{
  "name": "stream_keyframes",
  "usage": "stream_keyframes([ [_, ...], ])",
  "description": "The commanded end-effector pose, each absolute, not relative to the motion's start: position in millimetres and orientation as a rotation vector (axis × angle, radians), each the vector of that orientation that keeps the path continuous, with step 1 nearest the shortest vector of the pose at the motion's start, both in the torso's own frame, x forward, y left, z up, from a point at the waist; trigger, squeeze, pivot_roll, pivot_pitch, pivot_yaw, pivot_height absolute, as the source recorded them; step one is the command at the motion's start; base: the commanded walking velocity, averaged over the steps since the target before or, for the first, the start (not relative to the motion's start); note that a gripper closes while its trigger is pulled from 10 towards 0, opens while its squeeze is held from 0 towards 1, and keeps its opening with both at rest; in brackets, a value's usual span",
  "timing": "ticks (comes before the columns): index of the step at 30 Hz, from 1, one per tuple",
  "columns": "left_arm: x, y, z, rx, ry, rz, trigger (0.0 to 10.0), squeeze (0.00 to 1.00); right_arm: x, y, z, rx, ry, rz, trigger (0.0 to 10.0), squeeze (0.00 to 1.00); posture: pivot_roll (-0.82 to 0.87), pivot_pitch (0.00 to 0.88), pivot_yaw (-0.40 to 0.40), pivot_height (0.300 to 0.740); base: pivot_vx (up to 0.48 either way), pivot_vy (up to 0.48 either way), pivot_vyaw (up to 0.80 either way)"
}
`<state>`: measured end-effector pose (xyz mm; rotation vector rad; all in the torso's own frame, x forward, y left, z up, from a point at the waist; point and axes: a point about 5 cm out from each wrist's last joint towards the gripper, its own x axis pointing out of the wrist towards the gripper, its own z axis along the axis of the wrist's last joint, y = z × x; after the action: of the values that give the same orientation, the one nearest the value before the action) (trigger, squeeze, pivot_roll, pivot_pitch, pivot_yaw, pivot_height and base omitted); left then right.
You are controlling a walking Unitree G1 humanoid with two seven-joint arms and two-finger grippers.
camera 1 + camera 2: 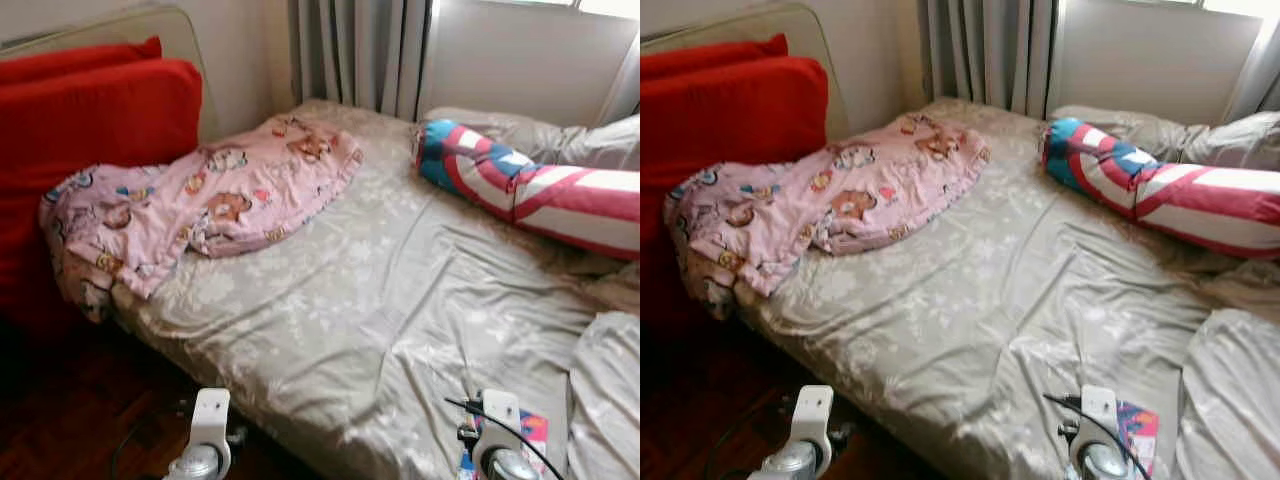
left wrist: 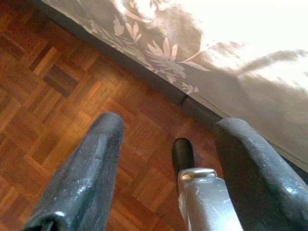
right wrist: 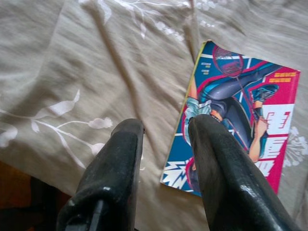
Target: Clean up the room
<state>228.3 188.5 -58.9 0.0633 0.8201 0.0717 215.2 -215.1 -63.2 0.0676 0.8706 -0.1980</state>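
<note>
From my seat I start at the left: red cushions (image 1: 90, 120) lean against the headboard, and a pink blanket (image 1: 200, 200) printed with bears lies crumpled over the near-left corner of the bed (image 1: 380, 330), one end spilling off the side toward the wooden floor (image 2: 53, 91). My left gripper (image 2: 166, 144) hangs low beside the mattress edge over that floor, its fingers (image 2: 91, 163) spread apart and holding nothing. Further along, the beige flowered sheet is rumpled but bare in the middle, with a striped bolster (image 1: 540, 185) in red, white and blue lying near the window wall. At the right, my right gripper (image 3: 163, 139) hovers just above the sheet near the front edge of the bed, fingers released with a gap between them, one tip over the left edge of a comic book (image 3: 240, 120) lying flat with its cover up. I judge I am at the very start of a pickup, with the book as the closest clutter. The next move calls for lowering the right gripper and pinching the thin cover edge.
</note>
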Motion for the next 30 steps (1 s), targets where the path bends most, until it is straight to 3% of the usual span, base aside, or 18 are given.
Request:
stream_keyframes([
  [1, 228.2, 189.9, -58.9, 0.081, 0.826, 0.065, 10.0, 0.0, 215.2, -214.6, -63.5, 0.078, 0.88, -0.201, 10.0, 0.0, 0.04, 0.0, -0.003, 0.74, 0.0, 0.0, 0.0],
  [17, 230.4, 190.5, -57.5, 0.082, 0.825, 0.074, 10.0, 0.0, 219.0, -215.5, -61.1, 0.075, 0.878, -0.193, 10.0, 0.0, 0.04, 0.0, -0.002, 0.74, 0.0, 0.29, 0.0],
  [26, 230.9, 190.9, -57.3, 0.083, 0.828, 0.07, 10.0, 0.0, 219.2, -214.7, -61.3, 0.077, 0.881, -0.193, 10.0, 0.0, 0.03, 0.0, 0.01, 0.74, 0.0, -0.082, 0.0],
  [30, 231.3, 191.8, -56.9, 0.081, 0.827, 0.072, 10.0, 0.0, 219.3, -214.2, -61.4, 0.077, 0.882, -0.193, 10.0, 0.0, 0.03, 0.0, 0.009, 0.74, 0.0, 0.374, 0.0],
])
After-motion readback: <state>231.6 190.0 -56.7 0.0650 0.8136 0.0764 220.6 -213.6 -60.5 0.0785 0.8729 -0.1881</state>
